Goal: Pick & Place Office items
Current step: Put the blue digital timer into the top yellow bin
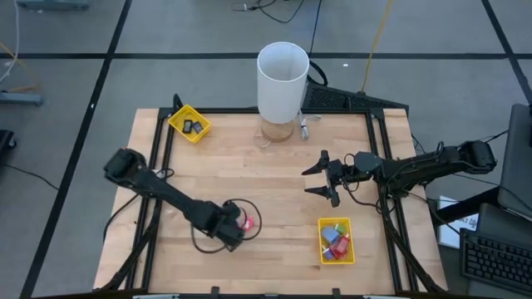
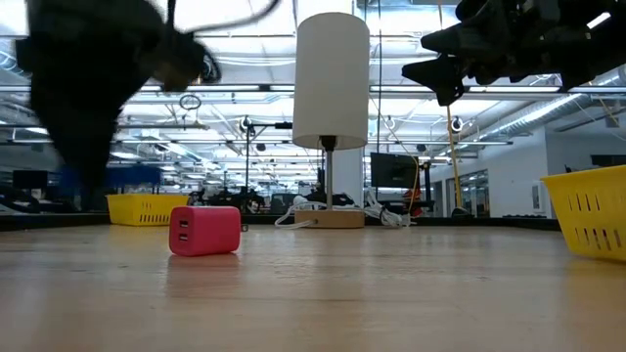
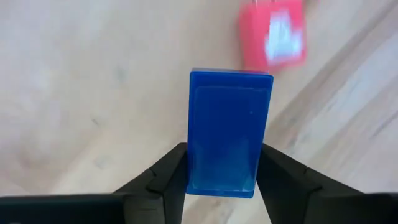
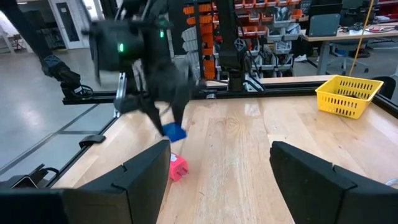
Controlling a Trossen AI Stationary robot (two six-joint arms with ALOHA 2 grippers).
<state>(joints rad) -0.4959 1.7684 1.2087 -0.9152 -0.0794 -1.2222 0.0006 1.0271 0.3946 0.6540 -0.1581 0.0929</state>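
My left gripper (image 1: 235, 232) is near the table's near edge, left of centre, and is shut on a small blue block (image 3: 227, 134). A red block (image 1: 245, 222) rests flat on the wood just beside it, and it also shows in the low view (image 2: 204, 230). My right gripper (image 1: 320, 177) hovers open above the table's right half and holds nothing. A yellow tray (image 1: 336, 241) at the near right holds several red and blue pieces. A second yellow tray (image 1: 189, 123) at the far left holds black pieces. My left gripper pinches the blue block between its two fingers (image 3: 171, 168), which lie on its two long side faces at the end nearer the wrist (image 3: 221, 183). The other end juts past the fingertips. The right wrist view shows the fingers pointing down and the block (image 4: 175, 132) lifted clear of the table, above the red block (image 4: 178, 168).
A tall white cylinder (image 1: 283, 79) stands on a small wooden base at the middle of the far edge, with a cable beside it. Bare wood lies between the two arms. A black frame rail runs along the table's sides.
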